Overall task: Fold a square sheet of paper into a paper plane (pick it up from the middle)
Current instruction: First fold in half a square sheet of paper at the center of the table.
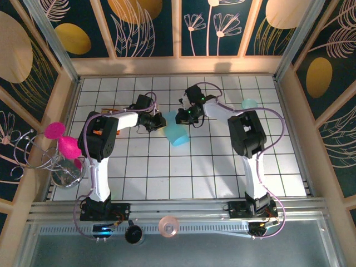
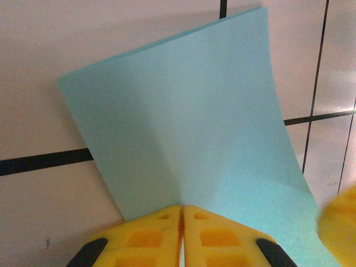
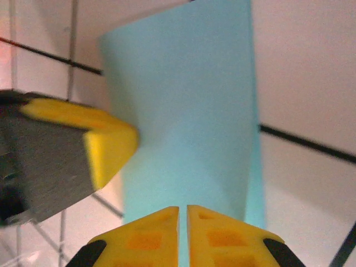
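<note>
Fingers [image 2: 146, 239] of left gripper [image 2: 182, 221] and right gripper [image 3: 183, 221] are at the square sheet of paper [image 1: 178, 135] on the table [image 1: 222, 172]; plastic cup [image 1: 248, 103] stands well apart. Both arms angle inward.

We're seeing a plain light-blue square sheet of paper [image 2: 194, 128]. The left gripper [image 2: 182, 214] and right gripper [image 3: 183, 214] both have bright yellow jaws with black corners. Our bench [image 1: 167, 172] is white tile with a dark grid. The walls [image 1: 150, 28] are navy with gold ovals and pale line-drawn leaves. The cup [image 1: 249, 104] is pale teal.
</note>
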Robot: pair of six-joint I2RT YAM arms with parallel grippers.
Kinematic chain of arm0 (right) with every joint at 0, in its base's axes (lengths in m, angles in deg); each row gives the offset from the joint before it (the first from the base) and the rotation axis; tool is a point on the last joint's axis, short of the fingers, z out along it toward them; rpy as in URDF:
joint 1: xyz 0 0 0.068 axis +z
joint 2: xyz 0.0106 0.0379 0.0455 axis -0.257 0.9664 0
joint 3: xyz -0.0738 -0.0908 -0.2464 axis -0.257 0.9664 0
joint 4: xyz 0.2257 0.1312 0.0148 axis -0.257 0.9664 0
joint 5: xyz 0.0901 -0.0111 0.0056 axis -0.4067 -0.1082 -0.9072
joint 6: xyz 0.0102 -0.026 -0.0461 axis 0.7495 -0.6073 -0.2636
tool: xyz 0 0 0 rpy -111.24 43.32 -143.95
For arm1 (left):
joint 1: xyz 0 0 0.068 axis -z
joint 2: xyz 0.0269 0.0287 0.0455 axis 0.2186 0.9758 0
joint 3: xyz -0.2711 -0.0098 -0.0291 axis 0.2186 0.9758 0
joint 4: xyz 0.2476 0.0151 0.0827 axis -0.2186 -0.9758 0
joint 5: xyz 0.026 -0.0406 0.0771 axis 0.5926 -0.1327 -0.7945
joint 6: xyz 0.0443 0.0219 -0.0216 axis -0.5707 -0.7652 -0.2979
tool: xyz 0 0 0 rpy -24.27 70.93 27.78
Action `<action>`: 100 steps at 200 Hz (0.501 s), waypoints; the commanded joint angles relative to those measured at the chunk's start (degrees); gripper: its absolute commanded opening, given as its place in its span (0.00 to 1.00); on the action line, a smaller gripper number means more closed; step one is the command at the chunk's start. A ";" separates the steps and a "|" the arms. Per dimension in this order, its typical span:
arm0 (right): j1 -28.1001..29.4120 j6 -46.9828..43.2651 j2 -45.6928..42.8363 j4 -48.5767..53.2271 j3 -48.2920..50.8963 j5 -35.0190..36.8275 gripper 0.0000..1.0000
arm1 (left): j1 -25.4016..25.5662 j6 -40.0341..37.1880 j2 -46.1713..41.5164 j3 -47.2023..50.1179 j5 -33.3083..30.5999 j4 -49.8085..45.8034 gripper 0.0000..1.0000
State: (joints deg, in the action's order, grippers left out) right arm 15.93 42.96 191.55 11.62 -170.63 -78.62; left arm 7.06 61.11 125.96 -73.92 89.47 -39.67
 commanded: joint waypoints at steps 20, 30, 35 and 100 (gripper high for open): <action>5.47 11.27 -2.16 -6.07 3.00 -4.60 0.07 | -0.13 0.24 3.59 -0.05 -4.93 -4.14 0.10; 6.06 11.98 -1.44 -6.20 2.95 -4.42 0.06 | -0.13 0.33 3.59 -0.05 -4.88 -4.18 0.10; 6.38 12.20 -0.93 -6.18 2.84 -4.35 0.05 | -0.13 0.35 3.65 -0.13 -4.85 -4.19 0.10; 7.70 11.43 2.31 -5.01 3.30 -2.92 0.02 | -0.09 0.58 3.85 -0.13 -4.98 -4.14 0.10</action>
State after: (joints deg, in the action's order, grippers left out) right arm 23.54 53.89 192.51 6.73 -168.16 -81.68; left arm 7.06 61.24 126.24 -74.56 89.14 -40.17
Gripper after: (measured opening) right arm 0.050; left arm 0.104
